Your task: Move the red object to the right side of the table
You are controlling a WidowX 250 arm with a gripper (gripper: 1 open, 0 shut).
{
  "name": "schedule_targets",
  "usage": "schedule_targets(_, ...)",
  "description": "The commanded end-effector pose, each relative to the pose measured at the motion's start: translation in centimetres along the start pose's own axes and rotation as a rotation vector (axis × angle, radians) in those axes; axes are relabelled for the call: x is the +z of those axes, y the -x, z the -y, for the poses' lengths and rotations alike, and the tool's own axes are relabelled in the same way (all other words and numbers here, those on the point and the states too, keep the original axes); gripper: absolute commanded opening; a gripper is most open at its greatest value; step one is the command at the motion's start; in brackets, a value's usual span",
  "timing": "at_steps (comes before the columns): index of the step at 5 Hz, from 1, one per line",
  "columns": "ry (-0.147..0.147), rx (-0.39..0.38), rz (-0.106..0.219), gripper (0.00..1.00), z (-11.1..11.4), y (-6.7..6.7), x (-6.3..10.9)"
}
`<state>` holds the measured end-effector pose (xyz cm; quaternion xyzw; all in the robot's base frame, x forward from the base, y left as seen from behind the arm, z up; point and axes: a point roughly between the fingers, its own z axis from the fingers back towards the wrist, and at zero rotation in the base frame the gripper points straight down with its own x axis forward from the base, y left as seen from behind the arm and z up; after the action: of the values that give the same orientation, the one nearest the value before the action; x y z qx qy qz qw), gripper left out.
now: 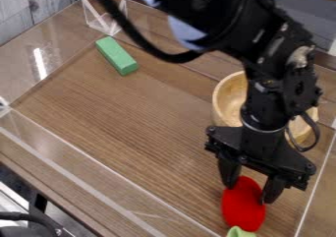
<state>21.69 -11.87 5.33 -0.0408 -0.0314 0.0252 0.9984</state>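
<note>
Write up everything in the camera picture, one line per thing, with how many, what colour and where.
Red toy: 1, bright red with a light green end, on the table at lower right, just below the gripper
Table: 1, brown wood, across most of the view
Bowl: 1, light wood, right side, partly hidden behind the arm
Block: 1, green, upper left
Clear object: 1, transparent, upper left, above the block
Cables: dark, lower left corner
Robot arm: 1, black, from the top down the right side
Gripper: 1, black, open, over the red toy
</note>
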Motion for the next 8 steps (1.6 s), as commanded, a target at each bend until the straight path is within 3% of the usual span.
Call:
schedule_targets(1,0.025,-0.007,0.032,1.00,-0.5,0.6,0.7)
schedule_targets(4,0.049,-0.200,0.032,1.00,-1.2,0.7,1.7)
schedule_targets(6,0.050,-0.179,0.044,1.00,-2.9,0.3,0.3)
schedule_targets(8,0.046,-0.233,0.045,1.00,-2.0,-0.2,0.8)
